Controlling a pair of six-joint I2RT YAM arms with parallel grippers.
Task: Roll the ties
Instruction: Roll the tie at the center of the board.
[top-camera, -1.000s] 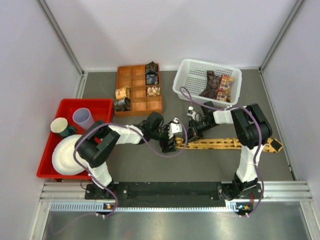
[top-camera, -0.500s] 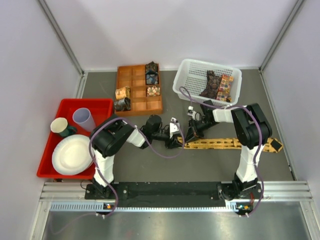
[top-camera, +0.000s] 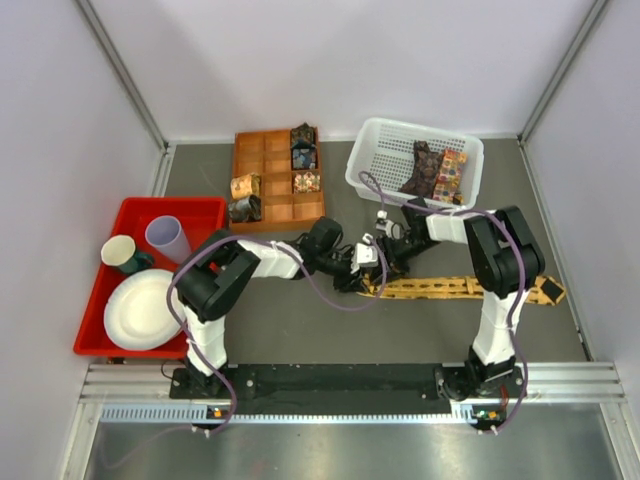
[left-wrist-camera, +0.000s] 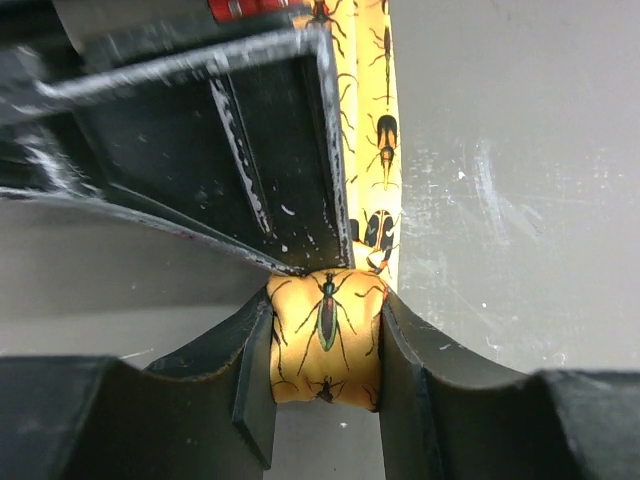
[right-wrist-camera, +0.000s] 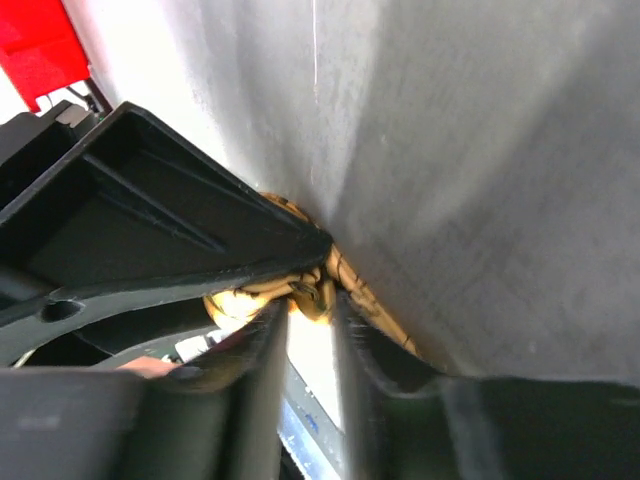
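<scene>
A golden-yellow tie (top-camera: 460, 287) with dark beetle markings lies flat on the grey table, running right to its dark tip (top-camera: 549, 291). Its left end is a small roll (left-wrist-camera: 325, 345). My left gripper (left-wrist-camera: 325, 350) is shut on that roll from both sides; it shows in the top view (top-camera: 366, 268) too. My right gripper (right-wrist-camera: 312, 320) is nearly closed, with a fold of the same tie (right-wrist-camera: 318, 290) loose at its tips. Both grippers meet at the roll, and the right gripper shows in the top view (top-camera: 385, 258).
An orange-brown compartment tray (top-camera: 272, 205) at the back holds several rolled ties (top-camera: 303, 146). A white mesh basket (top-camera: 378, 135) holds a dark brown tie (top-camera: 421, 168) and a multicoloured one (top-camera: 450, 175). A red bin (top-camera: 200, 208) at the left holds a plate and cups.
My left gripper has moved right along the tie toward the right gripper, and the two are now pressed together at the rolled end. The flat part of the tie is shorter.
</scene>
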